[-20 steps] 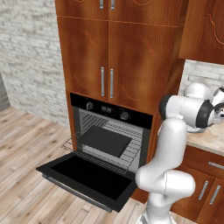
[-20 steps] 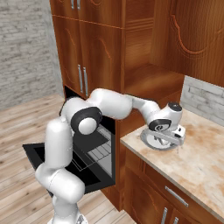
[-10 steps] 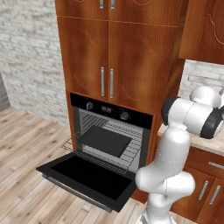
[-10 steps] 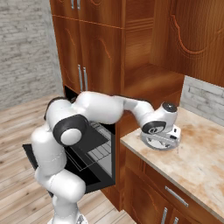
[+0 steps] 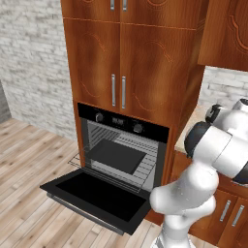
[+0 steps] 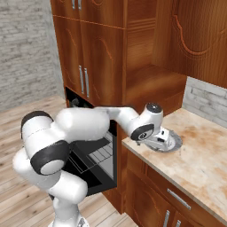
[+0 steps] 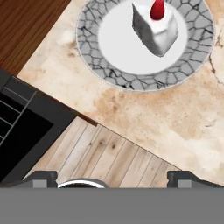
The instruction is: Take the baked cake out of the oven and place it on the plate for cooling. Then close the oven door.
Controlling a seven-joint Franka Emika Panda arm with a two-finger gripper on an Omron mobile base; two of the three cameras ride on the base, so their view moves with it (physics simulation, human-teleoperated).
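The baked cake [image 7: 155,26], a small white wedge with a red top, stands on the round plate [image 7: 89,41], which has a grey cracked-pattern rim. The plate [image 6: 178,141] lies on the marble counter beside the oven column. My gripper [image 7: 113,178] is open with nothing between its fingers, drawn back from the plate over the counter edge. In the right base view my gripper [image 6: 163,141] hangs low at the plate's near side. The oven [image 5: 123,145] stands with its oven door [image 5: 97,193] folded down flat, and a dark tray [image 5: 116,156] sits on its rack.
The marble counter [image 6: 199,162] runs to the right, with wooden drawers below it and a stone backsplash [image 6: 206,102] behind. Tall wooden cabinet doors [image 5: 121,63] rise above the oven. Plank floor [image 5: 29,193] spreads out in front of the open door.
My hand has drawn back from the plate toward the oven side while the arm's elbow swung forward. The cake stays on the plate. The jaws stay open.
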